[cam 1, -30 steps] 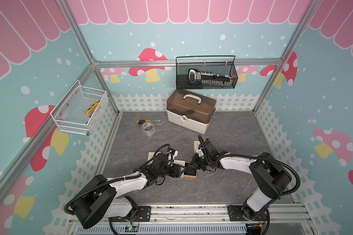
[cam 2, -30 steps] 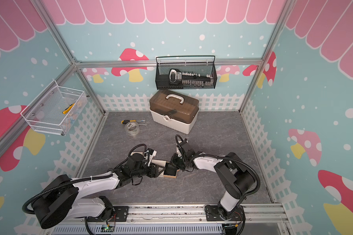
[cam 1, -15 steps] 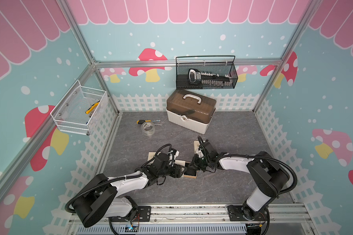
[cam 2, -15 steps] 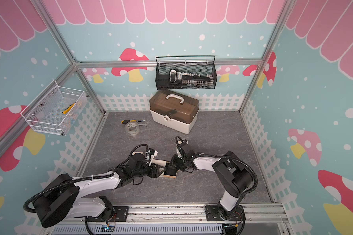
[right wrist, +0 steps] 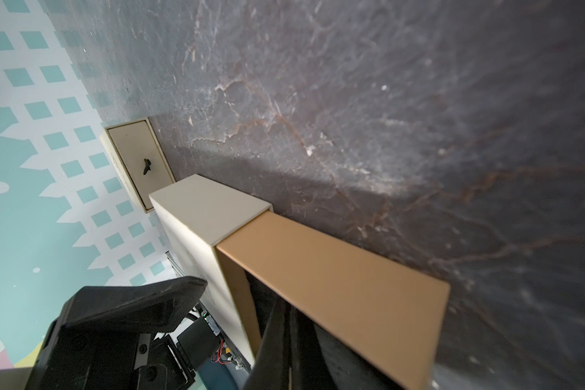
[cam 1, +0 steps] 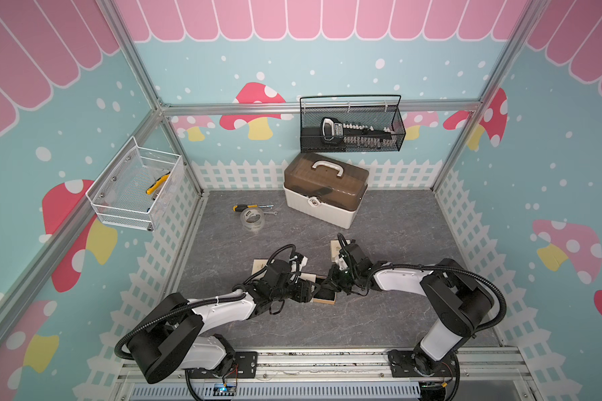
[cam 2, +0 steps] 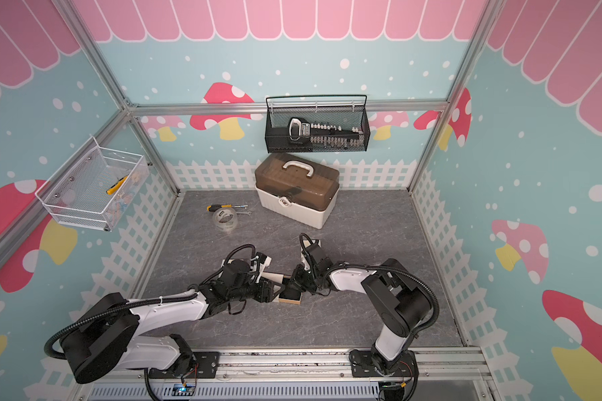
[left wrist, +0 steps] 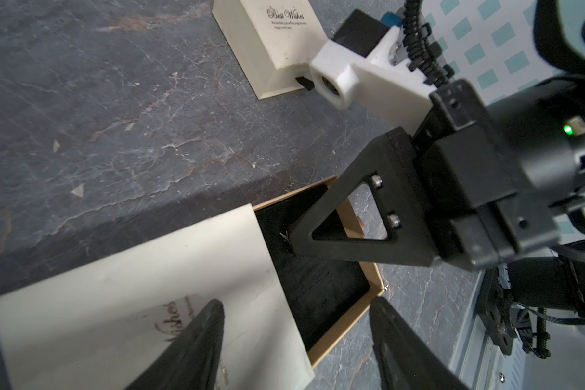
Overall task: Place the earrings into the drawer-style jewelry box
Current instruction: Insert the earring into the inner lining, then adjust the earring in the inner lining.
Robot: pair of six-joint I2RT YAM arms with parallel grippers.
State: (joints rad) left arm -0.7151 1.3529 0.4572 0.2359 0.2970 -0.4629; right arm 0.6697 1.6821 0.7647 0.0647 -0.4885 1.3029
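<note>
Silvery earring (left wrist: 285,235), mostly hidden, pinched at right gripper (left wrist: 293,240) tip.

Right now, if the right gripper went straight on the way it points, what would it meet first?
Most likely the black lining of the open drawer: the right gripper, jaws shut, points down into it. How close its tip is, I cannot tell.

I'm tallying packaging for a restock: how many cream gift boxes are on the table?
3. The open box lies front centre, drawer pulled out. A closed box sits beside the left arm, another box behind the right wrist. The arms may hide more.
</note>
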